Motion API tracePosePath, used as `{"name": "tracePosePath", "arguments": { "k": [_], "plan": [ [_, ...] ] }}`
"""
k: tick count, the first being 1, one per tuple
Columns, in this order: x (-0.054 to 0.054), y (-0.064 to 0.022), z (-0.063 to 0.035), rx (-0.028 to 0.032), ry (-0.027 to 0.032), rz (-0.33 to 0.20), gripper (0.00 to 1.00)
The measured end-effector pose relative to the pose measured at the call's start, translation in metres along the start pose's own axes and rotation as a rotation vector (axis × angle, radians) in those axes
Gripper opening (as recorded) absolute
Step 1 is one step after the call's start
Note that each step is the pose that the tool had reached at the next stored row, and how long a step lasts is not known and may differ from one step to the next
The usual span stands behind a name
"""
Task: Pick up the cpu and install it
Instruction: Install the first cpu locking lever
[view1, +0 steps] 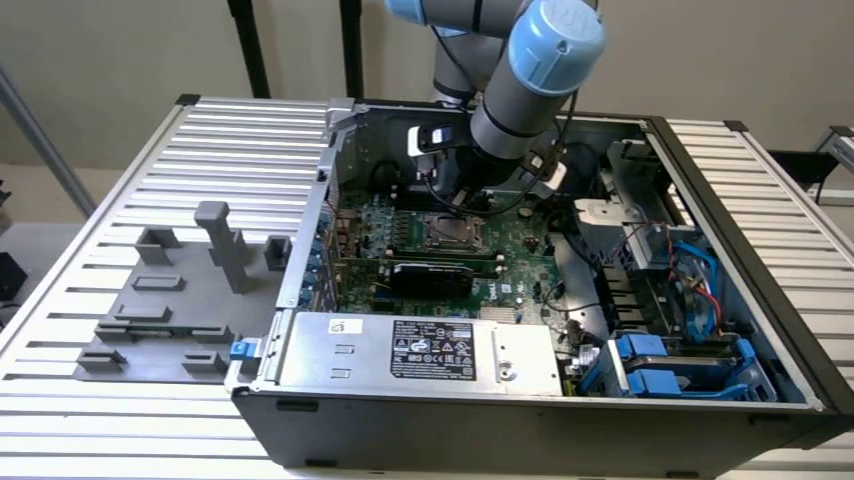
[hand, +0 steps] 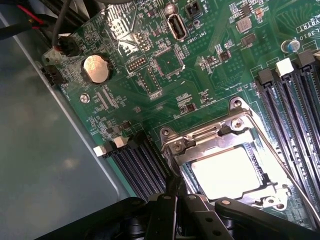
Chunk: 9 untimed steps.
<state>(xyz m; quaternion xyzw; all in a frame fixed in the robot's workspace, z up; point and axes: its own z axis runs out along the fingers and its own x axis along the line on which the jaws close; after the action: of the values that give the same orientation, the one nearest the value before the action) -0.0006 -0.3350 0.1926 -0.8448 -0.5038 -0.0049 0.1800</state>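
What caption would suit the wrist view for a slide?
Shut pincer poised at the metal-framed socket, the pale cpu seated inside on the green motherboard.

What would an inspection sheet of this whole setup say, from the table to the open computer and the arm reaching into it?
Surface: slatted metal table carrying an open computer case.
Job's things: cpu, pale and shiny, lying inside the metal-framed socket on the green motherboard.
Clutter: grey fixture blocks on the table at the exterior view's left.
Grippers: gripper shut, its tips at the socket frame's edge, beside the cpu.
Cables: red and blue cables by the drive bays; black cable along the arm.
Surroundings: plain wall, dark stand poles behind.
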Motion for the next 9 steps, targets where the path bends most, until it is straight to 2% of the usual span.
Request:
{"name": "tracePosePath", "arguments": {
  "k": [9],
  "plan": [
    [0.0015, 0.0031, 0.0002, 0.0001, 0.0000, 0.000, 0.11]
  ]
}}
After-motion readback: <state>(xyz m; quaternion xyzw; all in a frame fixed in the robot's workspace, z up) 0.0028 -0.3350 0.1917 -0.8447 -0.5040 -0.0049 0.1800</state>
